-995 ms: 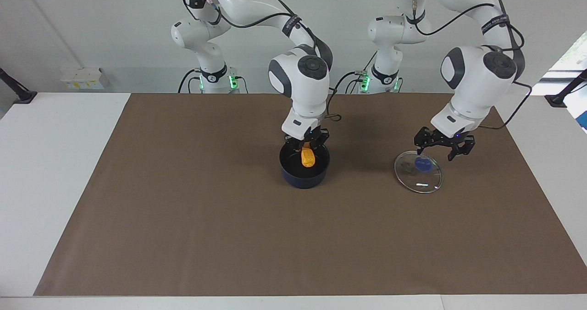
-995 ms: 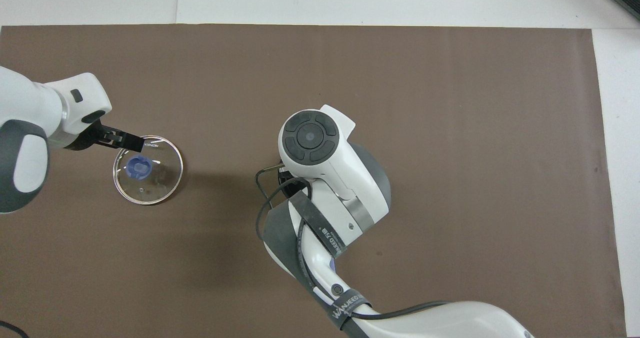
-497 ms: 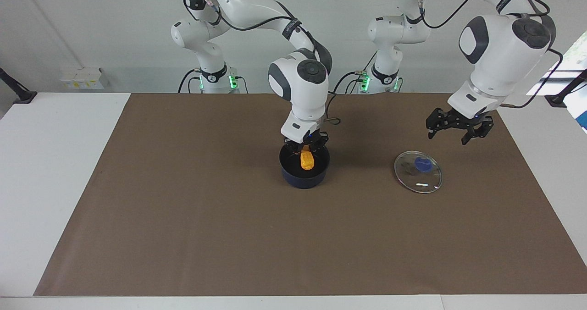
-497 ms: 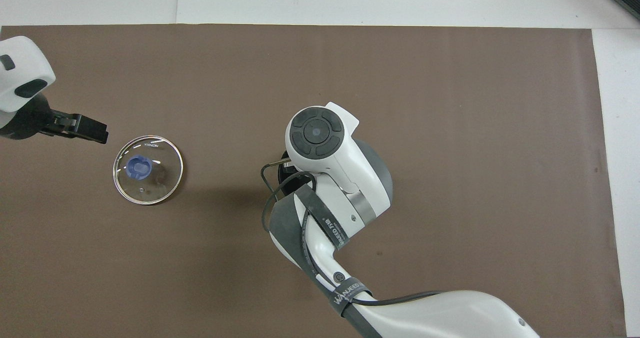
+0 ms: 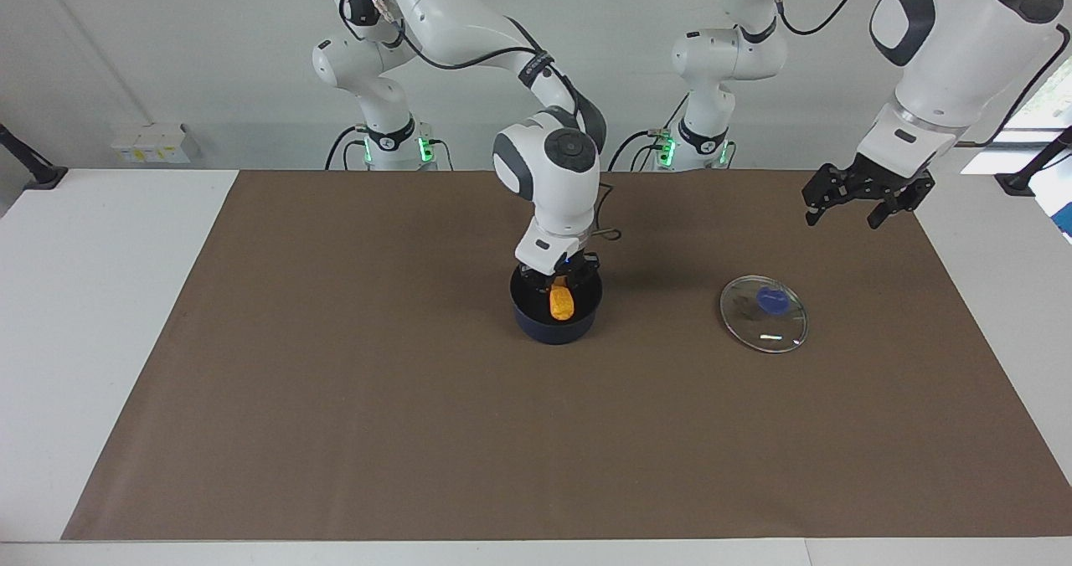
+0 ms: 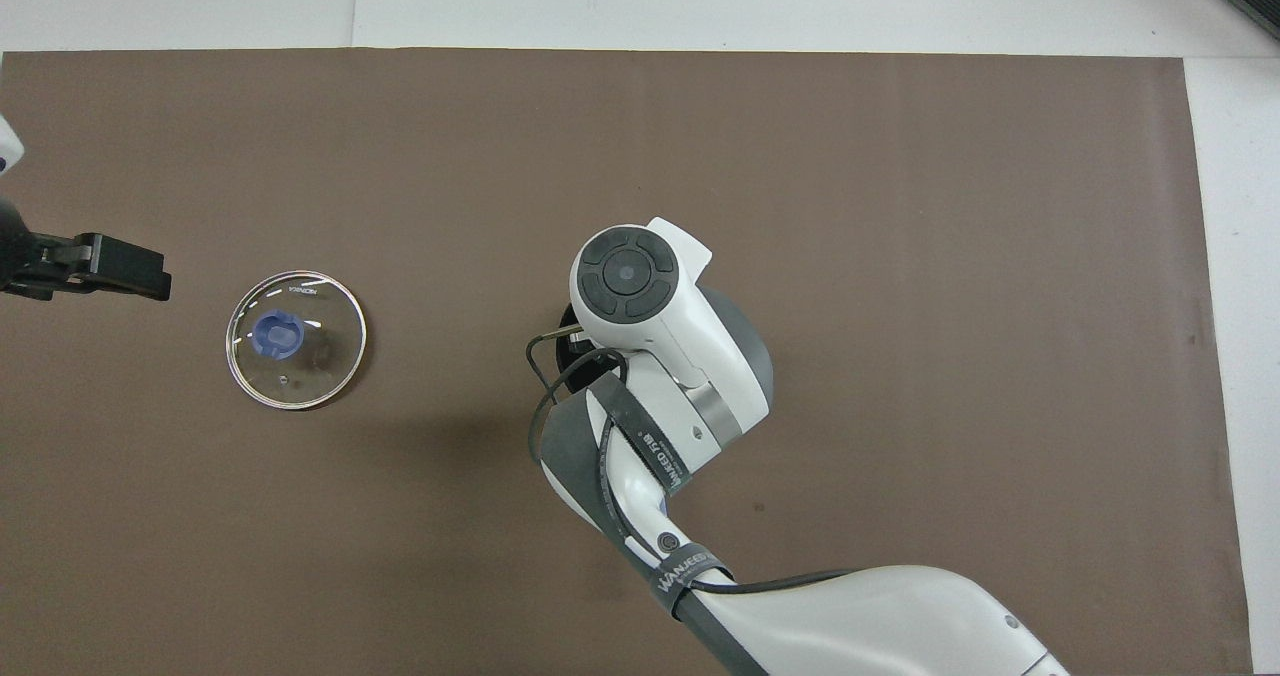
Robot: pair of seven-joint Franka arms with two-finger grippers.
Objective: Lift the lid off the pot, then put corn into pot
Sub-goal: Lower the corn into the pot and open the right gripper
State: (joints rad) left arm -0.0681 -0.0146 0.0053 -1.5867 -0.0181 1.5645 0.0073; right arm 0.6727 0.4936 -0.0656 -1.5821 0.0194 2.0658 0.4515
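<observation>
The dark navy pot (image 5: 556,321) stands in the middle of the brown mat. My right gripper (image 5: 559,280) reaches down into it, shut on the top end of the yellow-orange corn (image 5: 560,303), which hangs upright inside the pot. In the overhead view my right arm hides the pot, the corn and this gripper. The glass lid (image 5: 763,313) with its blue knob lies flat on the mat beside the pot, toward the left arm's end; it also shows in the overhead view (image 6: 296,341). My left gripper (image 5: 859,206) is open and empty, raised above the mat's edge, apart from the lid; it shows in the overhead view too (image 6: 125,266).
The brown mat (image 5: 419,432) covers most of the white table (image 5: 100,315). Small white boxes (image 5: 152,142) sit at the table's edge near the right arm's base. Black clamp posts (image 5: 29,164) stand at both ends of the table.
My left gripper has risen from just over the lid and drawn away toward the left arm's end. My right gripper has lowered the corn deeper into the pot.
</observation>
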